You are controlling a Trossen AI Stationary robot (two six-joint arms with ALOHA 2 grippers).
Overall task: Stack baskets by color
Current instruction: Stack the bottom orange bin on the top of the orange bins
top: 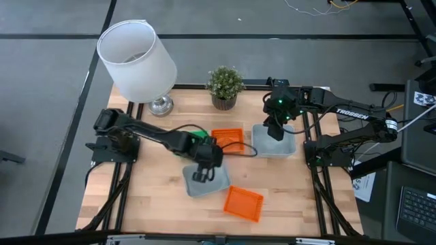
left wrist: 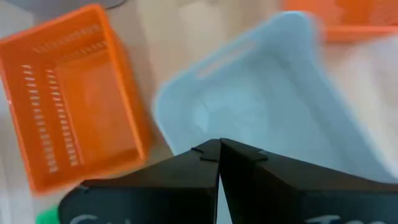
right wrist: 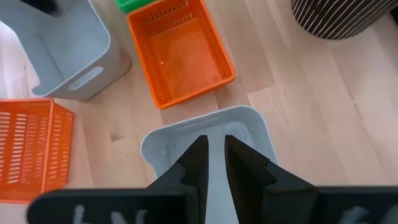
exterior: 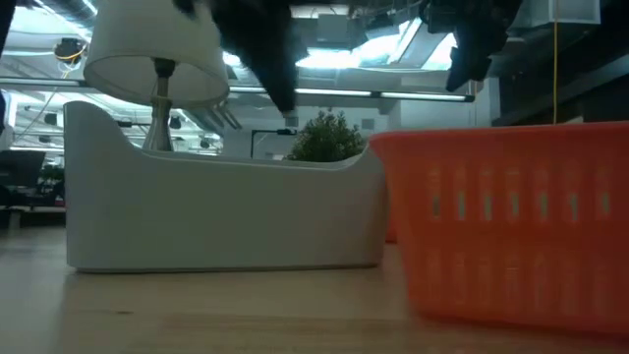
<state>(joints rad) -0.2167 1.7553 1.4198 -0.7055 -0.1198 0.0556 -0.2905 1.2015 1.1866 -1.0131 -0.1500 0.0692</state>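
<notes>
Two pale grey baskets sit on the wooden table. One point(top: 206, 182) point(left wrist: 267, 87) is near the front, and my left gripper point(top: 202, 173) point(left wrist: 219, 148) hovers shut above it. The other point(top: 274, 144) point(right wrist: 168, 149) is at the right, and my right gripper point(top: 276, 129) point(right wrist: 214, 152) hangs well above its inside, fingers a narrow gap apart with nothing between them. An orange basket point(top: 228, 139) point(right wrist: 183, 53) sits mid-table, and a second one point(top: 243, 203) point(exterior: 511, 226) lies askew by the front edge. My left arm half hides a green basket point(top: 197, 136).
A lamp with a white shade point(top: 136, 61) stands at the far left. A potted plant point(top: 225, 85) stands at the far middle, close behind the orange and right grey baskets. Bare wood shows at the near left point(top: 146, 197) and the near right point(top: 293, 190).
</notes>
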